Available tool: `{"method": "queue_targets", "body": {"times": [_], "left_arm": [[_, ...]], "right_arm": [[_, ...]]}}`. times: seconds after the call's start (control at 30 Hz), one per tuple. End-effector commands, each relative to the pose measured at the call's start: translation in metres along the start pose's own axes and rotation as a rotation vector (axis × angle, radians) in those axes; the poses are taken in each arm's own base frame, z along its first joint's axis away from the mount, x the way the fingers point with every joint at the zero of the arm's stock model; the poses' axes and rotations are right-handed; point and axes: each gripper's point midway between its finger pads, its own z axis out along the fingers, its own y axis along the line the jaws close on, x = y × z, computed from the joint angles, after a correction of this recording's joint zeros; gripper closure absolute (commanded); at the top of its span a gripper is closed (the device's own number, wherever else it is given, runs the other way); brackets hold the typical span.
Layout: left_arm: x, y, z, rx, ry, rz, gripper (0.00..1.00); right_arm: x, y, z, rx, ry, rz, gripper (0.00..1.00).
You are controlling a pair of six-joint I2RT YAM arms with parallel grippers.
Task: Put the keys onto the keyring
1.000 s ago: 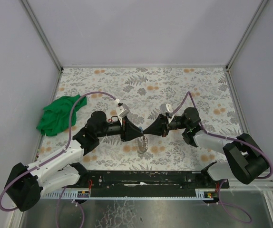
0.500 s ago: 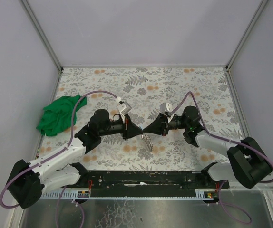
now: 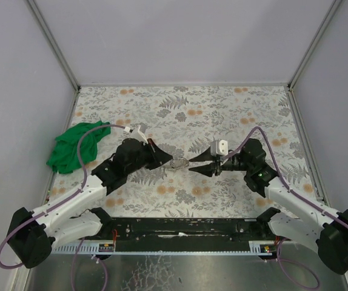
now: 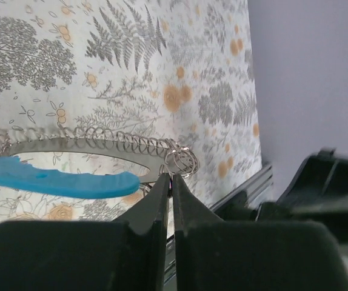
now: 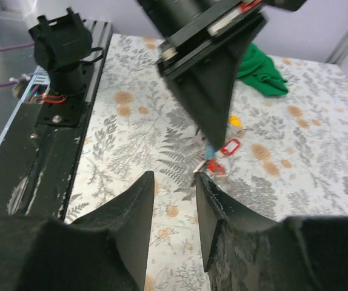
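Above the table (image 3: 222, 109), left gripper (image 4: 171, 182) apparently pinches the keyring (image 4: 71, 182).

Two grippers are showing, left gripper (image 3: 170, 161) and right gripper (image 3: 191, 165), plus one keyring (image 3: 179, 163). The keys (image 5: 221, 156) are bunching together, so only tags are getting counted: two red tags (image 5: 230, 147), one yellow tag (image 5: 235, 121), one blue tag. One green cloth (image 3: 74, 145) is lying at the table (image 3: 222, 109) left edge.

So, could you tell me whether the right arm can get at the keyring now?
Probably yes: the right tool is open and faces the keyring, which the left tool pinches, and nothing visible lies between them.
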Motion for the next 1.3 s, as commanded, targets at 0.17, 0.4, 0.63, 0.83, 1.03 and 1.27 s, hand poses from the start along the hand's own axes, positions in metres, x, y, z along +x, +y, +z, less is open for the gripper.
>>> {"method": "queue_targets", "body": {"times": [0.17,0.4,0.63,0.83,1.03,1.27], "left_arm": [[-0.035,-0.003,0.008,-0.147,-0.140,-0.331,1.00],[-0.038,0.001,0.010,-0.171,-0.179,-0.427,1.00],[-0.043,-0.005,0.009,-0.127,-0.211,-0.489,1.00],[-0.043,-0.010,0.009,-0.109,-0.210,-0.496,1.00],[-0.041,-0.013,0.010,-0.099,-0.203,-0.493,1.00],[-0.037,-0.019,0.013,-0.074,-0.194,-0.510,1.00]], "right_arm": [[0.019,0.002,0.038,0.060,0.089,-0.052,0.67],[0.034,-0.030,0.046,0.326,0.066,0.009,0.61],[0.048,-0.039,0.050,0.432,-0.032,0.153,0.57],[0.052,-0.047,0.056,0.470,-0.121,0.211,0.51],[0.055,-0.049,0.066,0.457,-0.173,0.233,0.52],[0.056,-0.050,0.075,0.436,-0.203,0.266,0.57]]}}
